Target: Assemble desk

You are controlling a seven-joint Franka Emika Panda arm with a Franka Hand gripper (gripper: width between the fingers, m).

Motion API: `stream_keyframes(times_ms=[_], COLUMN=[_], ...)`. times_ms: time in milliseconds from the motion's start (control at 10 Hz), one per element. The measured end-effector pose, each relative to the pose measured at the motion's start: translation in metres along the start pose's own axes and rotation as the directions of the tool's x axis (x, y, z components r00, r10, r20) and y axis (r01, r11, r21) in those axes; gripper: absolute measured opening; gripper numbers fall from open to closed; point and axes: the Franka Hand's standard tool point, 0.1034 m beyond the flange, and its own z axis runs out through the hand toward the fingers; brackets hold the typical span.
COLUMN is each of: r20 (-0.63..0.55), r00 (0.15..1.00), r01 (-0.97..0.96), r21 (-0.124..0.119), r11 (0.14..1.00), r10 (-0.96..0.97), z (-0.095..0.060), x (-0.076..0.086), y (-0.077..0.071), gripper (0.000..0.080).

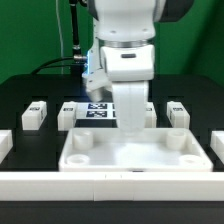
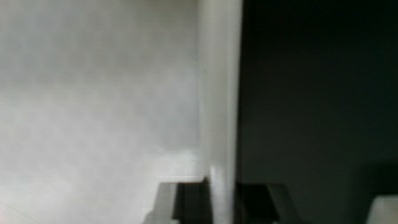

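Observation:
The desk top, a large white tray with a raised rim and corner sockets, lies flat at the front of the black table. My gripper reaches straight down onto the middle of its far rim. In the wrist view the rim runs as a pale strip between my two dark fingers, which press against it on both sides; the gripper is shut on it. White tagged legs stand behind the top: two at the exterior view's left and two at the right.
The marker board lies behind the desk top, partly hidden by my arm. A long white rail-like border runs along the table's front, with pieces at the left and right.

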Motion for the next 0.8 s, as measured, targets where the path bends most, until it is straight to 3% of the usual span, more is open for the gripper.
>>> stream_keyframes(times_ms=[200,700,800], r20=[-0.003,0.010,0.010], r00=[1.000,1.000,1.000], r01=[-0.011,-0.020,-0.020], r21=[0.030,0.038,0.038], r11=[0.999,0.999,0.999], r10=[0.011,0.020,0.020], z=[0.001,0.002,0.002], x=[0.028,0.027,0.027], y=[0.003,0.002,0.002], gripper=[0.0058,0.0058,0.0216])
